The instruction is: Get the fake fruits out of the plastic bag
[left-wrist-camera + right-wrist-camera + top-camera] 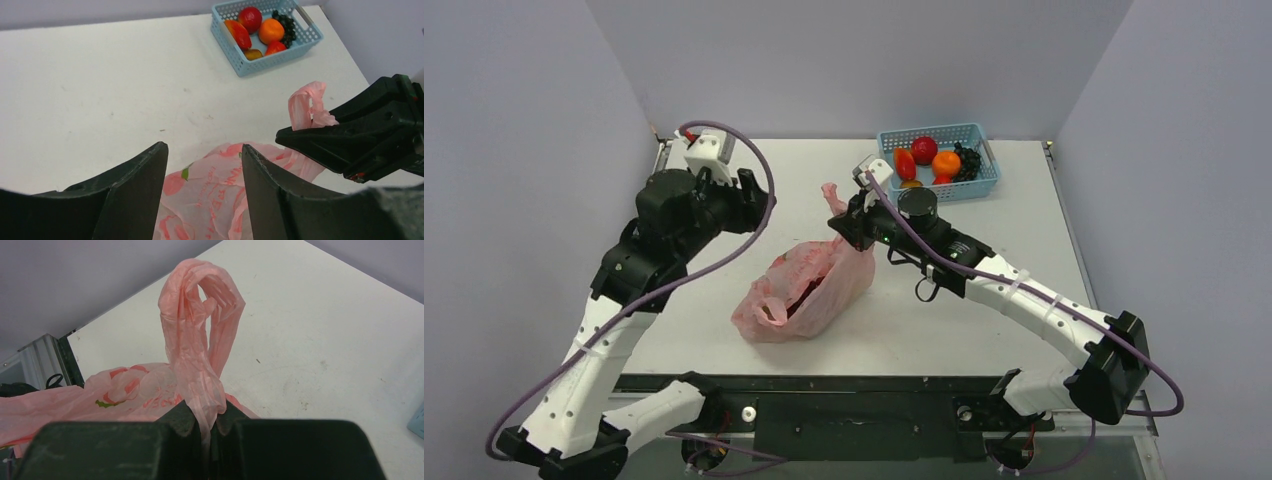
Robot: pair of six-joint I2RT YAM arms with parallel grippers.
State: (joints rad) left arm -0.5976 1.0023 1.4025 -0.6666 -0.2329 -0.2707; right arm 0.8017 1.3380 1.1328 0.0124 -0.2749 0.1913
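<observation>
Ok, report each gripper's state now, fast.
left gripper: open, holding nothing.
right gripper: shut on a loop handle of the plastic bag.

Left of the plastic bag (809, 290) the table (704, 340) is bare; jaws of the right gripper (841, 227) block its right.

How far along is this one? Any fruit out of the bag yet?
Done: the right gripper is shut on a handle of the pink bag, holding it up. In hand: the left gripper hangs open and empty above the pink bag. Left: no fruit shows outside the blue basket, and the bag's contents are hidden, so taking fruit out seems not yet begun.
</observation>
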